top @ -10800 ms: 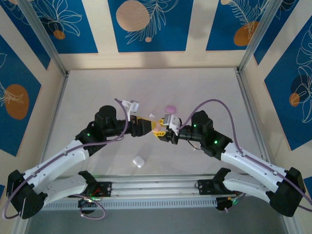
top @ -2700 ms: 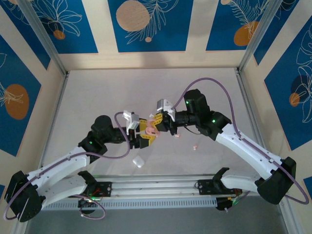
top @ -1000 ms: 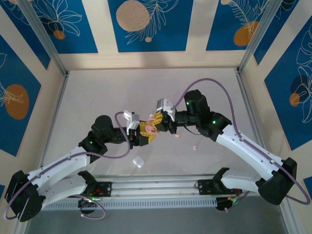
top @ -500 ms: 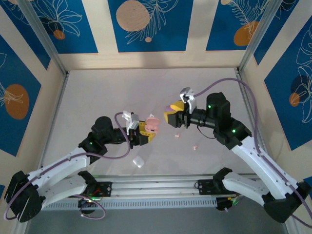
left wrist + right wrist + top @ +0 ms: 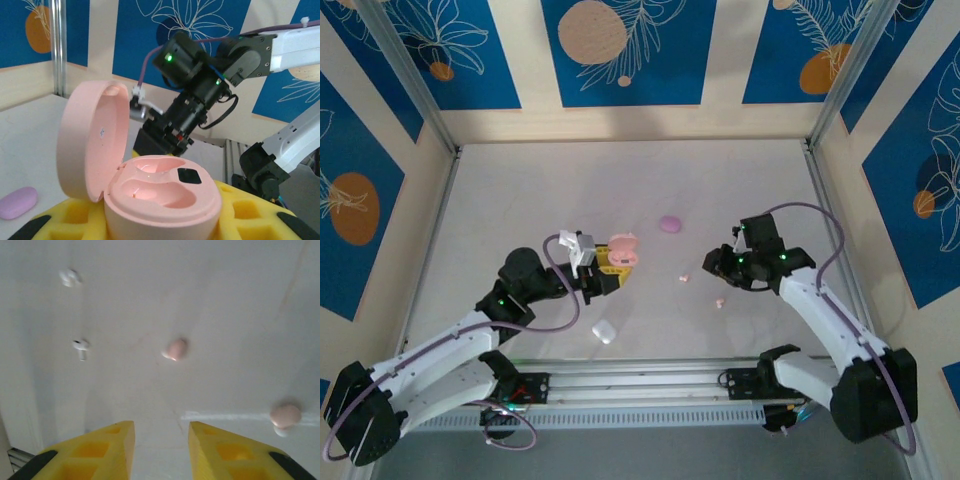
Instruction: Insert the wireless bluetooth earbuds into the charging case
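Observation:
My left gripper is shut on the base of an open pink charging case, held off the table with its lid up. In the left wrist view the case shows two wells with no bud in them, and its lid stands to the left. My right gripper is open over the table, nothing between its yellow fingers. Ahead of it lie a pink earbud, a second pink earbud to the right, and two white earbuds. From above, pink earbuds lie near the right gripper.
A lilac closed case lies on the table behind the grippers, also low on the left in the left wrist view. A white closed case sits near the front rail. Metal frame posts and patterned walls border the table.
My right gripper has pulled away from the pink case, swung right and come down toward the table with its jaws apart. My left gripper has drawn the case slightly left.

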{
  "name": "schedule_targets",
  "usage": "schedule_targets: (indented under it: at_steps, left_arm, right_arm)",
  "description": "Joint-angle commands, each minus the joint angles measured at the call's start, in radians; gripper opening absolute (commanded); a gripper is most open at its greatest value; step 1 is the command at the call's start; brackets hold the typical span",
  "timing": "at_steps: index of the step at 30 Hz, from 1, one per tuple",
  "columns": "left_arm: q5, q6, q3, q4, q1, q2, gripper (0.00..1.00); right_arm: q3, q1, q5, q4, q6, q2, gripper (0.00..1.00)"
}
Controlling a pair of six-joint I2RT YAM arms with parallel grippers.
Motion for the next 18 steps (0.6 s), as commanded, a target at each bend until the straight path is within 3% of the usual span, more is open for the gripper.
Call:
schedule_targets:
  at_steps: [1, 4, 10, 18]
  left_arm:
    - [-0.031, 0.016, -0.010, 0.049, -0.004, -0.020, 0.32]
    - [-0.037, 0.013, -0.014, 0.040, -0.001, -0.035, 0.32]
    - [-0.044, 0.011, -0.016, 0.043, -0.003, -0.031, 0.32]
    - [-0.034, 0.002, -0.012, 0.052, -0.003, -0.015, 0.32]
  right_arm:
    - [-0.010, 0.006, 0.051, -0.069, 0.061, 0.037, 0.34]
    - [-0.047, -0.005, 0.133, -0.103, 0.106, 0.037, 0.34]
    - [-0.148, -0.007, 0.120, -0.094, 0.164, 0.015, 0.33]
    - [-0.159, -0.011, 0.156, -0.045, 0.143, 0.064, 0.40]
